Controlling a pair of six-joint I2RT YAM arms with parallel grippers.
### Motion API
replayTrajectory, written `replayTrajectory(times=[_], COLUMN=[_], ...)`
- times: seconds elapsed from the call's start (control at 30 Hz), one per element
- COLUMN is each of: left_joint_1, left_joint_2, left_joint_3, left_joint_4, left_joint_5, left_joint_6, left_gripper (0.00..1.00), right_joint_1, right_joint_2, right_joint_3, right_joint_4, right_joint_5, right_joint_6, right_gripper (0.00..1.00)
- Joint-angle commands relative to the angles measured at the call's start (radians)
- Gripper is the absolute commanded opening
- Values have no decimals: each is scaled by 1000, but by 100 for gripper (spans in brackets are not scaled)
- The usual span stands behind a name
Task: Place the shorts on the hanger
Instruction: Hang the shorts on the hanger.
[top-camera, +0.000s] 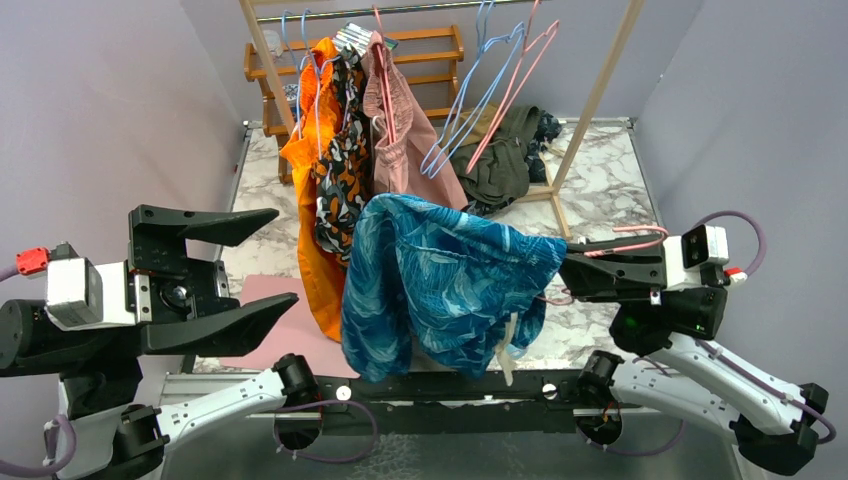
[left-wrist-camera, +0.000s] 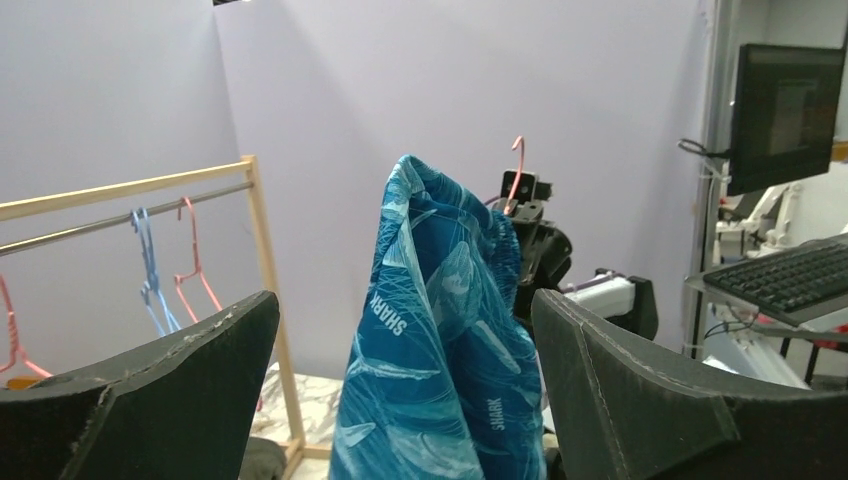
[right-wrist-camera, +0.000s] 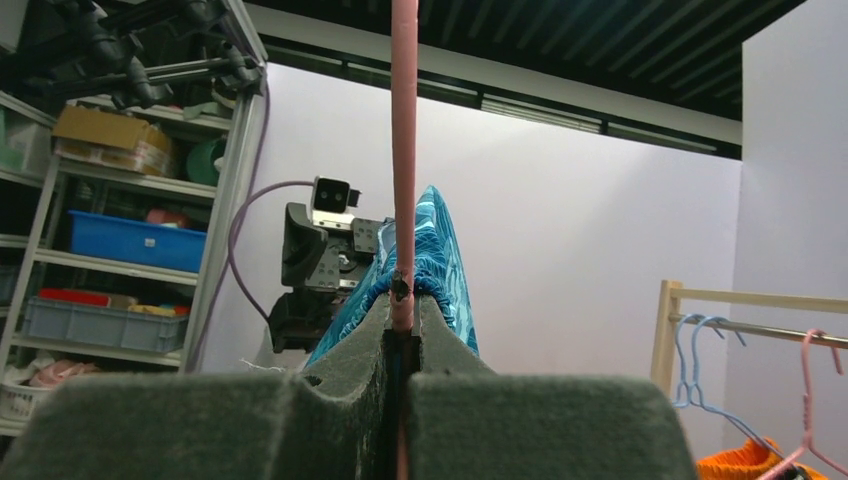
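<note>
The teal-blue leaf-print shorts (top-camera: 440, 280) hang draped over the pink hanger (top-camera: 630, 240), above the table's front middle. A white drawstring dangles at their lower right. My right gripper (top-camera: 572, 268) is shut on the hanger's wire just right of the fabric. In the right wrist view the hanger (right-wrist-camera: 403, 150) runs straight up out of the closed right gripper (right-wrist-camera: 403, 305), and the shorts (right-wrist-camera: 440, 250) bunch behind it. My left gripper (top-camera: 286, 255) stands open to the left of the shorts, apart from them. From the left wrist, the shorts (left-wrist-camera: 440, 350) hang ahead between the wide fingers, under the hanger's hook (left-wrist-camera: 517, 165).
A wooden clothes rack (top-camera: 600, 90) stands at the back with an orange garment (top-camera: 305, 160), orange-black patterned shorts (top-camera: 342, 170), dusty-pink shorts (top-camera: 400, 140) and light blue hangers (top-camera: 470, 110). Olive clothing (top-camera: 505, 155) is piled on the marble table (top-camera: 610, 190). A pink mat (top-camera: 280, 330) lies front left.
</note>
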Motion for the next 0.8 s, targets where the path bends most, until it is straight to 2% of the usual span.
replayTrajectory(times=[0.0, 0.3, 0.5, 0.77], left_joint_1=[5, 5, 5, 5], left_joint_2=[18, 112, 177, 289], left_joint_3=[-16, -9, 102, 215], left_joint_4=[-47, -42, -46, -85], left_joint_5=[1, -48, -74, 16], left_joint_6=[82, 125, 178, 246], left_gripper=[99, 99, 99, 99], right_joint_1=[6, 6, 6, 6], right_joint_2=[-73, -196, -249, -328], right_joint_3=[-21, -107, -158, -249], right_joint_4=[-52, -178, -234, -279], right_joint_5=[83, 177, 187, 202], right_joint_6=[-72, -141, -151, -124], right_gripper=[1, 1, 1, 1])
